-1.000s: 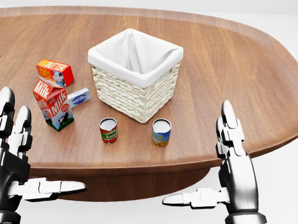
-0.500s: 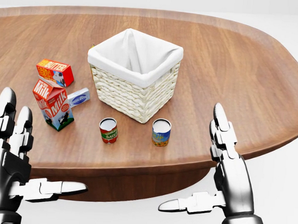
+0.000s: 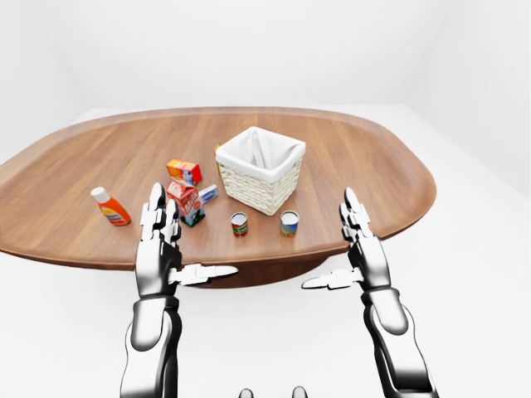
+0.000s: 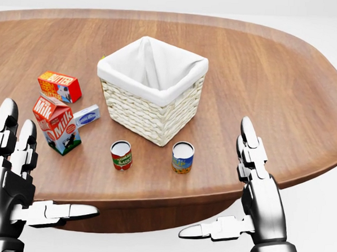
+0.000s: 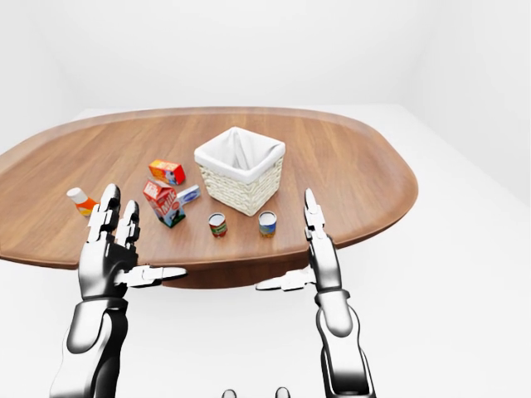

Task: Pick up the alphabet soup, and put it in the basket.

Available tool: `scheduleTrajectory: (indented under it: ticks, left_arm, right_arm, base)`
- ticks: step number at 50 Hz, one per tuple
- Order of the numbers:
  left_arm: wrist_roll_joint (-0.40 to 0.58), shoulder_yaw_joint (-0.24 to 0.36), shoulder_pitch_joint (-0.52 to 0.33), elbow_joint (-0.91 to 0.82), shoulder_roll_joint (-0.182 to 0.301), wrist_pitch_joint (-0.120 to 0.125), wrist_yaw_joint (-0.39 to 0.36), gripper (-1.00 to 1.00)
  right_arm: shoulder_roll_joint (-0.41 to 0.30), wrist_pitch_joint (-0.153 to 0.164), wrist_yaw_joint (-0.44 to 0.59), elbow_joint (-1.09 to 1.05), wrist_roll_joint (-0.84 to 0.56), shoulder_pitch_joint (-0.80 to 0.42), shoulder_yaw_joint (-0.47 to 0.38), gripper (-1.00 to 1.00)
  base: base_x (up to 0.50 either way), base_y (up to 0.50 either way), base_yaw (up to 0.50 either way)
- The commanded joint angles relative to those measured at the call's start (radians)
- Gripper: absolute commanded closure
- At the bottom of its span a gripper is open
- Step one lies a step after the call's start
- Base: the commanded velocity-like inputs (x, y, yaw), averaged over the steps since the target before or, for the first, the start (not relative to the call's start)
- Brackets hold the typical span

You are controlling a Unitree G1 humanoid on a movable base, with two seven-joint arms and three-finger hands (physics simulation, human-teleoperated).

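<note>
Head view shifted since half a second ago: basket (image 4: 151, 91), milk (image 4: 58, 125) and both cans sit a bit lower and larger, so the camera moved, not the objects; the hands look the same. Left hand (image 4: 13, 177) and right hand (image 4: 255, 190) hover at the tabletop's (image 4: 284, 81) near edge, fingers (image 4: 248, 136) spread apart, thumbs pointing inward, holding and touching nothing. Soup (image 4: 182, 157) stands upright near that edge, just below the basket, with the red can (image 4: 121, 155) to its left.
</note>
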Motion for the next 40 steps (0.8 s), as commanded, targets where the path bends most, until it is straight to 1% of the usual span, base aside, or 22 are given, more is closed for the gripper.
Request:
scheduleTrajectory:
  ticks: [1,9,10,13,16,19,21,25,29,31,32,33,40]
  left_arm:
    - [0.001,-0.001,0.001,0.000,0.000,-0.001,-0.001,-1.00]
    - [0.001,0.000,0.001,0.004,0.000,-0.004,-0.002,-1.00]
    - [0.002,-0.001,0.002,-0.002,0.000,0.000,-0.001,-1.00]
    - [0.002,-0.001,0.004,-0.008,-0.001,0.004,-0.001,-1.00]
    - [0.001,0.001,0.002,-0.003,0.000,0.001,-0.001,-1.00]
    - [0.002,0.000,0.003,-0.004,-0.001,0.002,-0.001,-1.00]
    - [0.003,-0.002,0.006,-0.007,-0.001,0.002,0.000,-1.00]
    - [0.003,0.000,0.005,-0.002,-0.001,-0.003,-0.001,-1.00]
    - [0.003,-0.001,0.006,-0.006,-0.001,0.000,-0.001,-1.00]
    - [0.003,0.000,0.005,-0.004,-0.001,-0.001,-0.001,-1.00]
    - [0.004,-0.002,0.005,-0.002,-0.003,-0.002,0.001,-1.00]
    - [0.005,-0.003,0.005,-0.002,-0.003,-0.003,0.002,-1.00]
    - [0.006,-0.004,0.007,-0.009,-0.002,0.003,0.003,-1.00]
  right_arm:
    - [0.000,-0.001,0.001,-0.002,-0.001,0.003,0.004,-1.00]
    - [0.001,0.000,-0.002,0.002,-0.002,0.002,0.003,-1.00]
    - [0.001,0.000,-0.002,0.001,-0.002,0.002,0.003,-1.00]
    - [0.001,-0.002,-0.002,-0.002,-0.003,0.005,0.005,-1.00]
    - [0.000,-0.008,-0.003,0.003,-0.004,0.004,0.005,-1.00]
    - [0.000,-0.007,-0.003,0.000,-0.004,0.004,0.005,-1.00]
    - [0.000,-0.012,-0.006,0.009,-0.007,0.003,0.004,-1.00]
    - [0.001,-0.010,-0.005,0.008,-0.005,0.004,0.004,-1.00]
    - [0.001,-0.009,-0.005,0.009,-0.005,0.003,0.003,-1.00]
    - [0.001,-0.006,-0.005,0.006,-0.002,0.002,0.002,-1.00]
    - [0.003,0.001,-0.004,0.002,-0.004,0.005,0.008,-1.00]
    - [0.002,-0.001,-0.005,0.007,-0.004,0.004,0.008,-1.00]
    - [0.002,0.003,-0.007,0.005,-0.003,0.002,0.008,-1.00]
  base:
    - [0.26,0.00,0.00]
    - [0.29,-0.01,0.00]
    - [0.33,-0.02,0.00]
    - [0.32,-0.02,0.00]
    - [0.32,-0.01,0.00]
    - [0.32,-0.02,0.00]
    - [0.32,-0.02,0.00]
    - [0.30,-0.02,0.00]
    - [0.23,-0.02,0.00]
    - [0.19,-0.02,0.00]
    - [0.20,-0.02,0.00]
    - [0.20,-0.02,0.00]
    - [0.19,-0.02,0.00]
